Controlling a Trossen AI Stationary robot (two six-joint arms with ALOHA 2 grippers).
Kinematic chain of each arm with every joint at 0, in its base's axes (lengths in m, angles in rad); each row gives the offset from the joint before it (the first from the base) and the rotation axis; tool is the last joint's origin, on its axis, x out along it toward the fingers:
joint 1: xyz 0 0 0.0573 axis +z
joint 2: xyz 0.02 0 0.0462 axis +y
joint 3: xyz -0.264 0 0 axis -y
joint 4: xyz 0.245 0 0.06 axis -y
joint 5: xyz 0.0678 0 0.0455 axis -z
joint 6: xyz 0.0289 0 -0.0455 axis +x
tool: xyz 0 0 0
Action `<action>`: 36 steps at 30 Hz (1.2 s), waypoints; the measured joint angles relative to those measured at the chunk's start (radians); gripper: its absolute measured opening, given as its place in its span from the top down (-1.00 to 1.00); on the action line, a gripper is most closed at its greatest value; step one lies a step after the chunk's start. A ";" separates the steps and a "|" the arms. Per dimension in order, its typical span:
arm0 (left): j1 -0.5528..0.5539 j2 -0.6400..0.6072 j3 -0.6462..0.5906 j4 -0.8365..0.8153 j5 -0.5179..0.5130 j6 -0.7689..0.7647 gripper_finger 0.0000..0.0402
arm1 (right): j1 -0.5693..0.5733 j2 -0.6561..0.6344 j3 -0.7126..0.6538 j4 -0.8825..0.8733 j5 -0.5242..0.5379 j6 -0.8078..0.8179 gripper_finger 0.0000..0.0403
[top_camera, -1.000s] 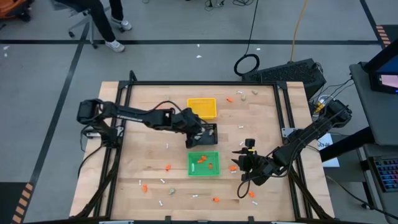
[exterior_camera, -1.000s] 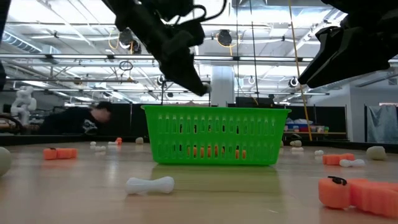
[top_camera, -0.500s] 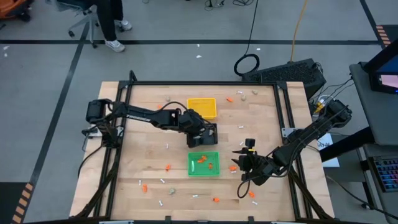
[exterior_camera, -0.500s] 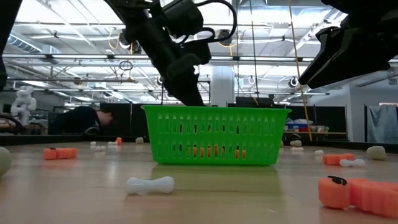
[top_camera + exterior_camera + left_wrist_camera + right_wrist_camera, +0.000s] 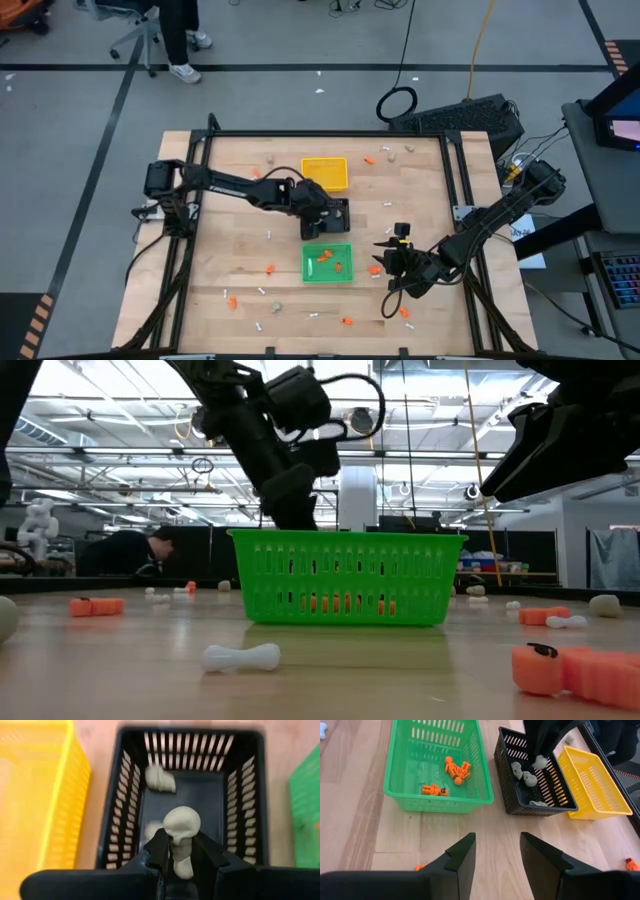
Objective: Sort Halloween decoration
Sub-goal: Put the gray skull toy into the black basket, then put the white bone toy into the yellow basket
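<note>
The left gripper [image 5: 182, 851] is pinched on a beige-grey, skull-shaped plastic lump [image 5: 181, 826], holding it directly above the open interior of the black slotted plastic basket [image 5: 125, 810]. The lump's rounded head stands clear of the fingertips; its lower part sits between them. Three more beige-grey lumps [image 5: 160, 778] lie on the basket floor below the held piece, apart from it.

From above, the left arm reaches across the wooden table [image 5: 240, 260] to the black basket, which stands between the yellow slotted plastic basket [image 5: 325, 173] and the green slotted plastic basket [image 5: 328, 262]. The green basket holds several orange figure-shaped pieces [image 5: 457, 769].

The right gripper [image 5: 496, 851] hangs over bare tabletop beside the green basket, its fingers spread with nothing between them.

Loose pieces are scattered over the table: a thin white bone-shaped stick [image 5: 241, 656] lies in front of the green basket, an orange piece [image 5: 578, 671] lies near the table edge on the right arm's side, and further orange bits [image 5: 269, 269] and white sticks lie on the left arm's side of the green basket. Nothing stands between the held lump and the black basket below it.
</note>
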 joint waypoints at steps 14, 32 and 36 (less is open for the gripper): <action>0.000 0.026 0.000 0.008 -0.002 0.000 0.26 | 0.000 0.000 0.000 0.000 -0.004 0.003 0.31; -0.130 -0.132 0.121 -0.152 -0.051 0.056 0.03 | 0.000 0.000 0.000 -0.072 0.010 0.298 0.31; -0.207 -0.208 0.081 -0.127 -0.058 0.053 0.03 | 0.000 0.000 0.000 -0.163 -0.007 0.518 0.31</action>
